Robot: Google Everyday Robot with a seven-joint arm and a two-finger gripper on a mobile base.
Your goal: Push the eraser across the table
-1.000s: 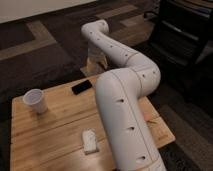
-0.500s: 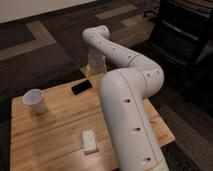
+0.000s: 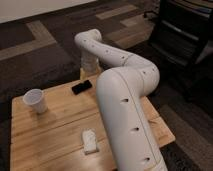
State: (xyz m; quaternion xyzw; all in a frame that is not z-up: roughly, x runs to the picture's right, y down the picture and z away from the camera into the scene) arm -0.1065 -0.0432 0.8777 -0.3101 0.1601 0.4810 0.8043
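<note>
gripper moving toward the eraser at the far edge

in the camera view, the white arm [image 3: 125, 105] is bending over the table [image 3: 55, 125], and its gripper [image 3: 89, 70] is hanging at the far edge, just behind the eraser [image 3: 81, 87]. i cannot tell whether it is open or closed. the eraser is lying flat near that edge. a white cup [image 3: 35, 100] is standing well to the left, and a white block [image 3: 90, 141] is lying near the front.
</note>
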